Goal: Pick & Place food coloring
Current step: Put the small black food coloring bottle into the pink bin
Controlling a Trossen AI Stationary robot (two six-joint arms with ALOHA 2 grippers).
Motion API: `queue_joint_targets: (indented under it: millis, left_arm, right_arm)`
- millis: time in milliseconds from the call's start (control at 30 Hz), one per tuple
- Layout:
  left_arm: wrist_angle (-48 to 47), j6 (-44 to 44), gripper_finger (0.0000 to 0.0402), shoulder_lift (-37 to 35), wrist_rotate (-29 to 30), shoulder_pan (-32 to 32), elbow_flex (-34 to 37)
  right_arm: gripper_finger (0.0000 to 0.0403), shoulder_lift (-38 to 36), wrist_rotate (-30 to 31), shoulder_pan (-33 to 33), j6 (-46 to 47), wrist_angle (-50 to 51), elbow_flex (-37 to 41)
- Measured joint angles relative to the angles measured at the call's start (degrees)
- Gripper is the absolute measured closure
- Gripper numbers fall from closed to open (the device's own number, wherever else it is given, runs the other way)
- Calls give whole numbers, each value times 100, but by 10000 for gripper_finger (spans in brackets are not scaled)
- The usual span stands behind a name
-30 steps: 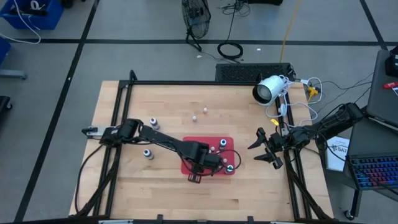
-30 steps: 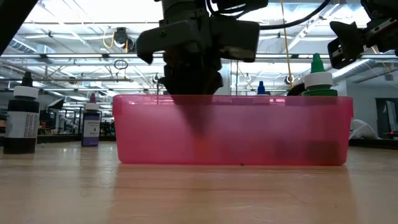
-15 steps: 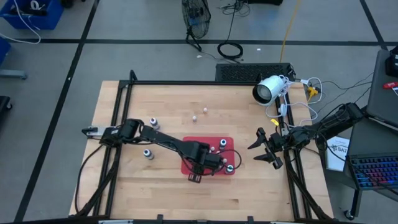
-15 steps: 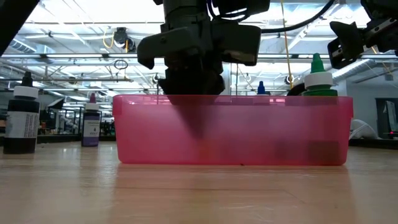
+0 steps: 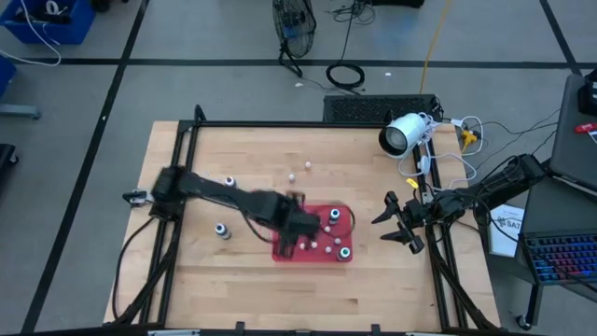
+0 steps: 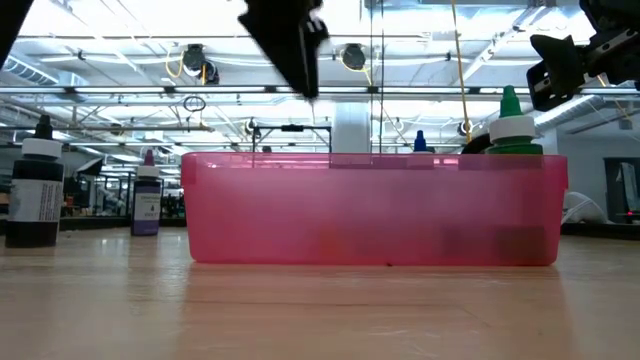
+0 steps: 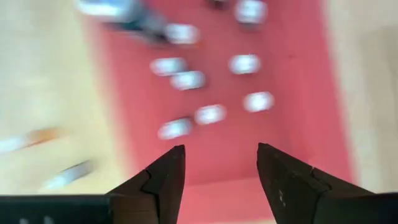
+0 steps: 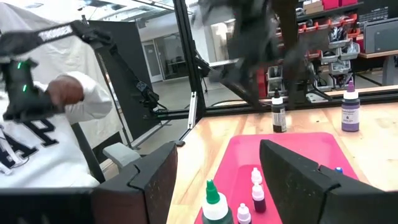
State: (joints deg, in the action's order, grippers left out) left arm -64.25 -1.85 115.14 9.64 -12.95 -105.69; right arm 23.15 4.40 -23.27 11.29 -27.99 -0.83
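While the wooden worktop (image 5: 252,149) is the stage for everything, the red tray (image 5: 343,216) near its middle is plainly the collecting place: its low walls keep the little bottles from rolling off, and several food coloring bottles (image 5: 333,216) already stand inside it. A green-capped bottle (image 8: 216,206) stands at the tray's end nearest the right arm, with two small whitish ones beside it.

The left arm reaches across from its side of the worktop, and its left pincer (image 7: 221,168) hangs above the tray, clear of the rim in the low view. Its fingers stand part way apart with nothing between them, and the bottles below lie loose on the tray floor. To my eye that is the look of a drop just made, the hand empty so it can go for another.

The right pincer (image 5: 399,222) waits just off the tray's right end, above the worktop, jaws wide and empty, kept out of the working arm's way.

Some bottles are not yet gathered: two grey-topped ones (image 5: 222,230) sit on the bare wood on the left side, near the left arm, and two tiny pale ones (image 5: 307,168) lie beyond the tray toward the far edge. A dark bottle (image 6: 35,195) and a purple one (image 6: 147,200) stand upright, well apart from the tray.
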Motion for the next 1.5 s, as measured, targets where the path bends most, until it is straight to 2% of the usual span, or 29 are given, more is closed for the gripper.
queue_joint_targets:
  millis: [133, 200, 267, 367, 433, 500, 700, 1067, 1333, 1500]
  left_arm:
    - [-15, 85, 200, -619, 971, 562, 13]
    - [-13, 208, 194, -804, 1080, 1093, 22]
    - [-10, 366, 187, -836, 893, 1723, 22]
    - [59, 497, 176, -704, 138, 2665, 101]
    - [207, 356, 168, -526, -294, 3080, 229]
    - [285, 225, 162, -325, -489, 3274, 369]
    - [341, -113, 158, -10, -517, 3269, 731]
    - [1181, 234, 158, 8, -576, 2934, 1345]
    - [1683, 387, 158, 12, -572, 3058, 1737]
    - [1965, 367, 158, 9, -816, 3135, 1947]
  right_arm:
    - [186, 1, 0, -2, 0, 0, -1]
    - [184, -1, 0, -2, 0, 0, -1]
    - [184, 0, 0, -2, 0, 0, -1]
    - [185, 0, 0, -1, 0, 1, 0]
    - [187, 1, 0, 0, 0, -2, 0]
    - [187, 1, 0, -2, -1, 1, 1]
    - [184, 1, 0, -1, 0, 0, 0]
    - [187, 0, 0, -1, -1, 0, -1]
    - [187, 0, 0, -1, -1, 0, -1]
    - [186, 1, 0, -1, 0, 0, -1]
